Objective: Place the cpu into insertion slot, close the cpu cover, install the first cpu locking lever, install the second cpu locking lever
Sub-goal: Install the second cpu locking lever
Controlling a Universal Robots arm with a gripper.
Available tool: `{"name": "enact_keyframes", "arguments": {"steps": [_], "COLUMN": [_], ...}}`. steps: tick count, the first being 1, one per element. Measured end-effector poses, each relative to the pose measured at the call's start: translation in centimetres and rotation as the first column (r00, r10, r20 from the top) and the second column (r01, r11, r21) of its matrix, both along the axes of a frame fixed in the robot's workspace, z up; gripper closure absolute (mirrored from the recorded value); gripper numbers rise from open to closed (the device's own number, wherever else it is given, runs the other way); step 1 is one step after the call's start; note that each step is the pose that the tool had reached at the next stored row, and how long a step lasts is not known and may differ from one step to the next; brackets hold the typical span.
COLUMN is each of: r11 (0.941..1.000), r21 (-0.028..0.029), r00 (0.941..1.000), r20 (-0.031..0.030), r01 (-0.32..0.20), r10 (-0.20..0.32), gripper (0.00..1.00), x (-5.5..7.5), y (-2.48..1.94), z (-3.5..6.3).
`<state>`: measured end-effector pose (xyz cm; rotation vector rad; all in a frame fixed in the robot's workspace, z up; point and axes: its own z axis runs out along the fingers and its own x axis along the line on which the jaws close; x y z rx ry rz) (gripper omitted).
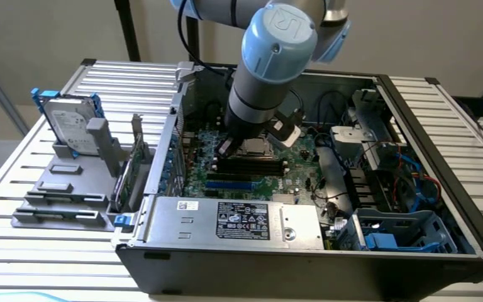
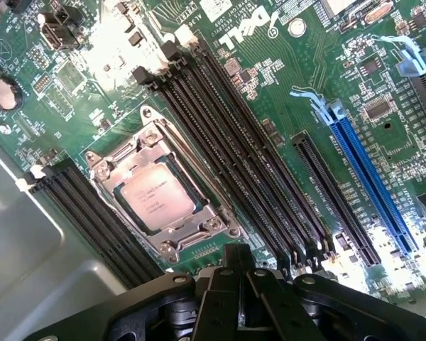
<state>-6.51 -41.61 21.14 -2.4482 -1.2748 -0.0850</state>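
We see an open computer case (image 1: 309,264) lying on a slatted table (image 1: 23,189), its labelled silver power supply (image 1: 233,220) at the near edge and the arm lowered over a green motherboard (image 2: 298,85) printed "DELL". Between banks of black memory slots (image 2: 241,142), the cpu (image 2: 158,198) sits in the insertion slot (image 2: 99,165), the cpu cover (image 2: 192,227) framing it. Our gripper (image 2: 240,284) hangs just beside the socket, fingers closed, holding nothing.

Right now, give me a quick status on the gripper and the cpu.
Gripper shut, nothing in it, above the board. Cpu seated in the insertion slot, cpu cover down around it. Nothing lying across the socket.
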Motion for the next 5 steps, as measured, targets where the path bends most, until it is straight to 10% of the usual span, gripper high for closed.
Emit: {"name": "enact_keyframes", "arguments": {"steps": [5], "r11": [1.0000], "r21": [-0.0001], "r00": [1.0000], "r20": [0.0000], "r01": [0.000], "r10": [0.000], "gripper": [0.89], "x": [0.00], "y": [0.00], "z": [0.03]}}
